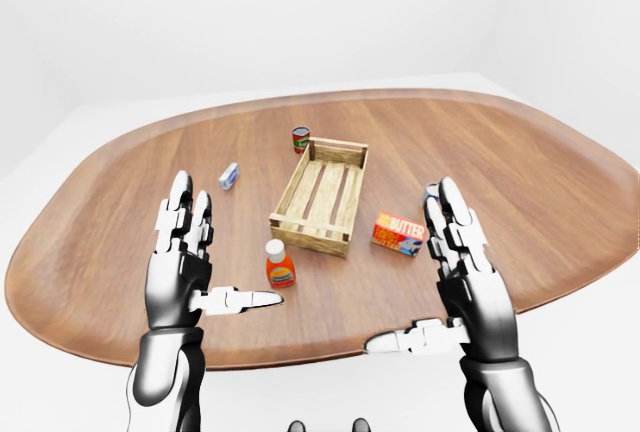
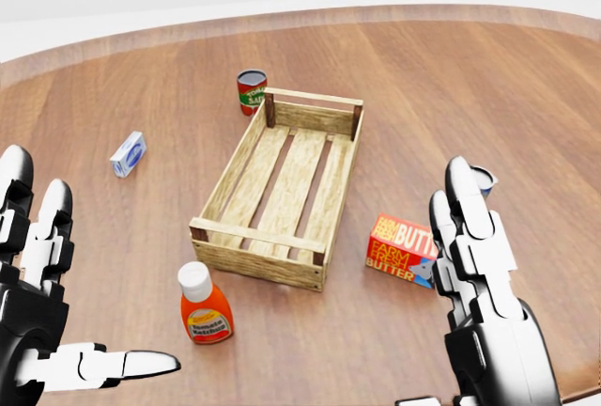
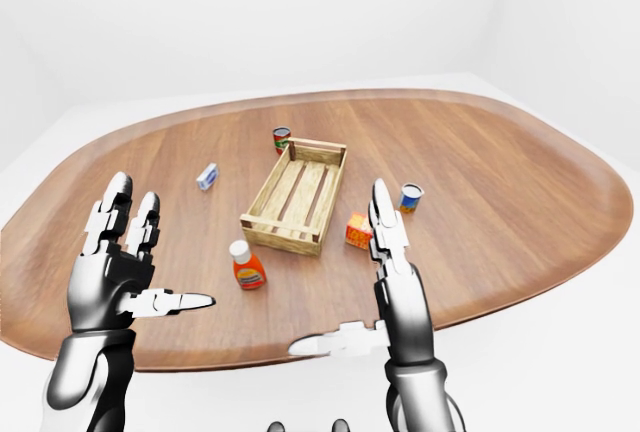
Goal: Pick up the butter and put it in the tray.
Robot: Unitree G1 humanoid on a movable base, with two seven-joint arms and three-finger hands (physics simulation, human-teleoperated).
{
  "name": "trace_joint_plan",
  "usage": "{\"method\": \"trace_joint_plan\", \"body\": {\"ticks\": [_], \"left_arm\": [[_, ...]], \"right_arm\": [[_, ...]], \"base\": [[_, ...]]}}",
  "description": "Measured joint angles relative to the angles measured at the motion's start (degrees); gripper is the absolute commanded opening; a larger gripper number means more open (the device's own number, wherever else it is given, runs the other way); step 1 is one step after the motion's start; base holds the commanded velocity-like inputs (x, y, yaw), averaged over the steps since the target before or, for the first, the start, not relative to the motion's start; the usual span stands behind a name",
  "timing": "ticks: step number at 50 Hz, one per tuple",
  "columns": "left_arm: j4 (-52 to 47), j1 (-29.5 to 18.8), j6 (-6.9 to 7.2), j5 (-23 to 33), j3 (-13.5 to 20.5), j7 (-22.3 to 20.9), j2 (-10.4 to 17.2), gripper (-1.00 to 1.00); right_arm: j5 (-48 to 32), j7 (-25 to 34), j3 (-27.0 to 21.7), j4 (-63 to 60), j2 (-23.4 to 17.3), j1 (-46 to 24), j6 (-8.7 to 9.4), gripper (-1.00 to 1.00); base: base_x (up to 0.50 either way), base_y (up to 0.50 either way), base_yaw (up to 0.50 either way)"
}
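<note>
The butter [image 2: 399, 248] is an orange box that lies on the wooden table [image 1: 520, 172], just right of the tray. The tray [image 2: 230, 176] is an empty slatted wooden crate near the middle of the head view. My right hand [image 1: 408, 267] is open and empty, held upright above the table's near edge; its fingers [image 2: 460, 218] stand just right of the butter and cover its right end. My left hand [image 1: 225, 242] is open and empty, low at the left of the left-eye view, well apart from the tray.
A ketchup bottle [image 2: 204, 304] stands by the tray's lower left corner. A red can [image 2: 251, 91] stands at the tray's top left corner. A small blue-and-white box [image 2: 128, 154] lies to the left. A blue can [image 3: 410, 197] stands beyond the butter.
</note>
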Motion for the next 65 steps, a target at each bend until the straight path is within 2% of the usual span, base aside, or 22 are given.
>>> {"method": "trace_joint_plan", "body": {"ticks": [16,37,46,58,65], "left_arm": [[0.01,-0.02,0.00,0.10,0.00,0.07,0.01,1.00],[0.50,0.01,0.00,0.33,-0.26,0.20,-0.05,1.00],[0.60,-0.18,0.00,0.29,-0.31,0.22,-0.03,1.00],[0.65,-0.27,0.00,0.13,-0.11,0.17,0.04,1.00],[0.58,-0.32,0.00,0.02,0.04,0.19,0.07,1.00]], "right_arm": [[-0.72,-0.22,0.21,0.20,-0.02,-0.13,0.00,1.00],[0.66,-0.44,-1.15,-0.86,0.22,0.71,0.00,1.00],[-1.49,-0.40,-0.64,-0.95,-0.11,1.35,-0.90,1.00],[-0.76,-0.72,-1.40,-1.62,0.15,1.72,0.00,1.00],[-2.26,0.97,-3.70,-7.45,0.04,3.53,0.00,1.00]], "base": [[0.46,-0.08,0.00],[0.01,0.00,0.00],[0.28,-0.05,0.00],[0.02,0.00,0.00],[0.00,0.00,0.00]]}}
